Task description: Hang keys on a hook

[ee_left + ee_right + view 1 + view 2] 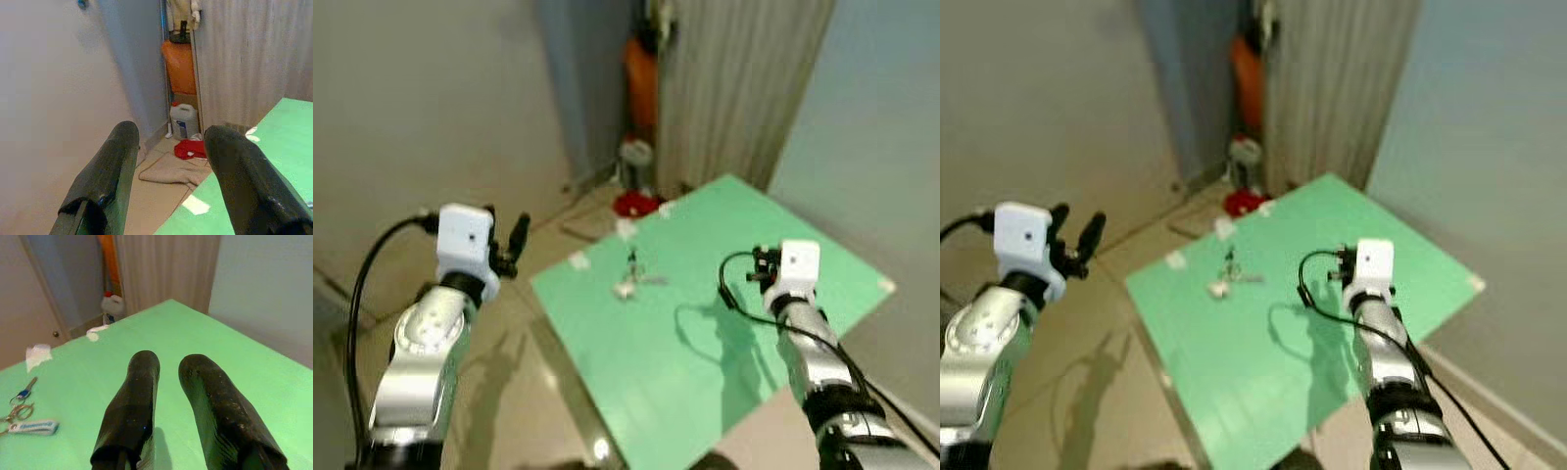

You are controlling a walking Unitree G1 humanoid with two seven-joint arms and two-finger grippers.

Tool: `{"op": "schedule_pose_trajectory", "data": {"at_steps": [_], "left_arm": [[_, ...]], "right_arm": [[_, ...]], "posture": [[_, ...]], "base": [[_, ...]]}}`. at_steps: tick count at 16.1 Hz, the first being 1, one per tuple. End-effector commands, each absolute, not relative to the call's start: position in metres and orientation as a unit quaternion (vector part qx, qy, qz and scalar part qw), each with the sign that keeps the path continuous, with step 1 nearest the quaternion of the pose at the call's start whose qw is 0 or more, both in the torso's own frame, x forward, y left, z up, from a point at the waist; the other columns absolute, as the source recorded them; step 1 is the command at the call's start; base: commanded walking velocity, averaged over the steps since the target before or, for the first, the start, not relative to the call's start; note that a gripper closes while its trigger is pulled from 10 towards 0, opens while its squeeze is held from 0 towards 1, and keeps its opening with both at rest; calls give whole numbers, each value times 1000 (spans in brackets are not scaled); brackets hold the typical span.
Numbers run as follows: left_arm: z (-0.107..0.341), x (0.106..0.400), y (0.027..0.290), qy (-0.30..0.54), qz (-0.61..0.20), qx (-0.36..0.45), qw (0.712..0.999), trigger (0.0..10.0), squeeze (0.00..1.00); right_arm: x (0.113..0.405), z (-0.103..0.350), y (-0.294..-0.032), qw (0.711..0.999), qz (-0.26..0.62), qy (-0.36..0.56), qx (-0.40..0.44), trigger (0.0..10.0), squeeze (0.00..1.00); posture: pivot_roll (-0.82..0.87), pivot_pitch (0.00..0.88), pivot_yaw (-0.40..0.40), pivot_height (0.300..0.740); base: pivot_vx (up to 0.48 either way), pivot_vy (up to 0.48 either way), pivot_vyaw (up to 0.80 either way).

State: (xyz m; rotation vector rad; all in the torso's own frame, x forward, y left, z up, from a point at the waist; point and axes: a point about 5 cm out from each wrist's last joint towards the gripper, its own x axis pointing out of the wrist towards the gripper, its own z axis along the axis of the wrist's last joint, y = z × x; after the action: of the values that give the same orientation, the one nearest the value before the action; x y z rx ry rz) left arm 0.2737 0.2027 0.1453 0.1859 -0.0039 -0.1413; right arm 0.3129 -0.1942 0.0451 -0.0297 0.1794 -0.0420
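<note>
- Keys (20, 413) lie flat on the green worktop (724, 382), toward its far left part; the blade points away from the robot, the white tag crosswise.
- Right pincer (168, 382) hovers above the worktop, well apart from the keys, fingers narrowly apart, empty.
- Left pincer (171, 161) is raised beyond the worktop's left edge, fingers spread, empty.

Green table (705, 392), red cloth (190, 148) beside white jug (184, 121), beige mat (171, 171), orange object (179, 66), possibly a bag
</note>
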Motion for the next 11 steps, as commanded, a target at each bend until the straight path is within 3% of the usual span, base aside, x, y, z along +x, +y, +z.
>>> {"op": "schedule_pose_trajectory", "data": {"at_steps": [1, 8, 11], "left_arm": [[137, 273, 205, 18, -72, 103, 992, 10000, 0], [128, 274, 194, 30, -99, 96, 990, 10000, 0], [123, 269, 194, 33, -98, 91, 990, 10000, 0]], "right_arm": [[310, 41, -189, 995, -16, 94, -6, 10000, 0], [305, 42, -199, 996, -33, 85, -16, 10000, 0], [305, 43, -191, 996, 1, 82, -24, 10000, 0]], "posture": [[-66, 32, 86, 671], [-93, 33, 97, 606], [-87, 33, 90, 606]], "base": [[0, 0, -400], [0, 0, -407], [0, 0, -213]]}}
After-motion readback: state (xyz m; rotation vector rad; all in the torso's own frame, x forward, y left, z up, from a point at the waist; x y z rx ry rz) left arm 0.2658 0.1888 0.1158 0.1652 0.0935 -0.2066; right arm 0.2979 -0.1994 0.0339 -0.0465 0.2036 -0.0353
